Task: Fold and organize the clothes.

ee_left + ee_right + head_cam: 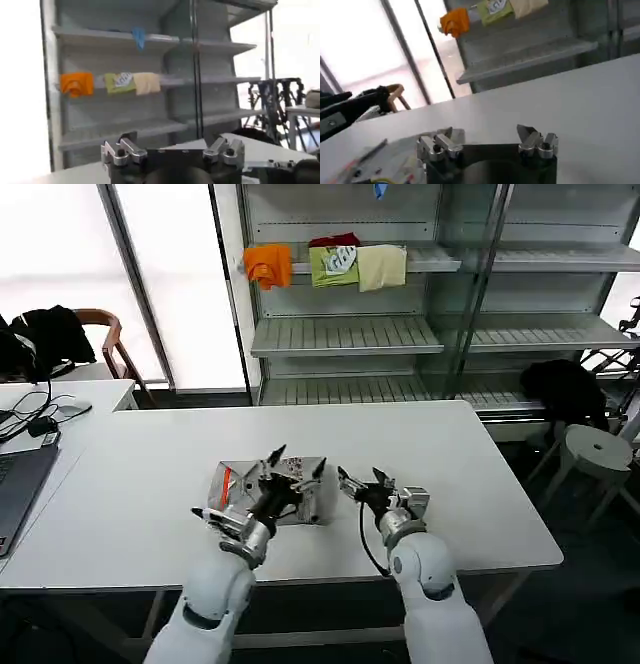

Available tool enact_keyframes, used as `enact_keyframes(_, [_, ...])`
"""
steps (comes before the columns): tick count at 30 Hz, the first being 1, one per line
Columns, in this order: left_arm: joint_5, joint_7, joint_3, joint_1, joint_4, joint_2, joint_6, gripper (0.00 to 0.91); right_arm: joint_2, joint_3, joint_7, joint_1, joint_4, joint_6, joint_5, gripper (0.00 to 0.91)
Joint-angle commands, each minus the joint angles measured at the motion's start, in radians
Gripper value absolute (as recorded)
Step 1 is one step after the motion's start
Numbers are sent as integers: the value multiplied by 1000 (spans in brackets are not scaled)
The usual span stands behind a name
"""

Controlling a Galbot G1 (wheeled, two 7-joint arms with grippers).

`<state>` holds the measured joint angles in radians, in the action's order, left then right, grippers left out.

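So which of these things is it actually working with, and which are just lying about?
In the job:
- folded light grey shirt with orange inner collar
- left hand, open above it
- right hand, open beside it

Lying about:
- small orange garment on shelf
- black bundled clothing

light grey shirt [268, 490], orange collar [227, 482]

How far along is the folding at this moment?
Looks done: one grey shirt lies folded into a compact rectangle on the white table. In hand: nothing; the left gripper hovers over the shirt, the right gripper beside it, both jaws open. Left: probably placing or tidying it.
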<state>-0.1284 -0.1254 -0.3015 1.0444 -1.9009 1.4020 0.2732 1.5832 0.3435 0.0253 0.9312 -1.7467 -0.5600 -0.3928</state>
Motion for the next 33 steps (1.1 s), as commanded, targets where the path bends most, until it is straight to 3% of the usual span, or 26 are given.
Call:
enact_keyframes(1, [-141, -53, -300, 108, -80, -99, -84, 907, 75, -65, 29, -107, 157, -19, -196, 907])
enact_keyframes(7, [-239, -58, -434, 163, -59, -156, -95, 907, 75, -85, 52, -103, 199, -18, -187, 907])
enact_keyframes(8, [-254, -57, -452, 166, -48, -167, -96, 907, 75, -82, 57, -97, 199, -19, -179, 705])
enact_keyframes(9, [-265, -57, -463, 169, -38, -173, -93, 907, 75, -82, 57, -93, 200, -19, -168, 705])
enact_keyframes(11, [-279, -56, -476, 170, -24, -180, -91, 907, 72, -89, 45, -84, 198, -19, -165, 373])
enact_keyframes(12, [-282, -56, -478, 170, -19, -180, -86, 907, 65, -94, 37, -78, 194, -19, -165, 161])
enact_keyframes(14, [-289, -56, -477, 169, -12, -177, -74, 907, 55, -97, 21, -66, 185, -19, -160, 0])
enact_keyframes(17, [-288, -57, -465, 165, -8, -168, -69, 907, 44, -95, -8, -44, 162, -20, -149, 0])
enact_keyframes(22, [-287, -58, -449, 152, -9, -148, -61, 907, 5, -98, -9, -21, 134, -21, -151, 0])
enact_keyframes(33, [-288, -58, -449, 148, -8, -139, -61, 907, -55, -47, 40, -6, 90, -21, -151, 0])
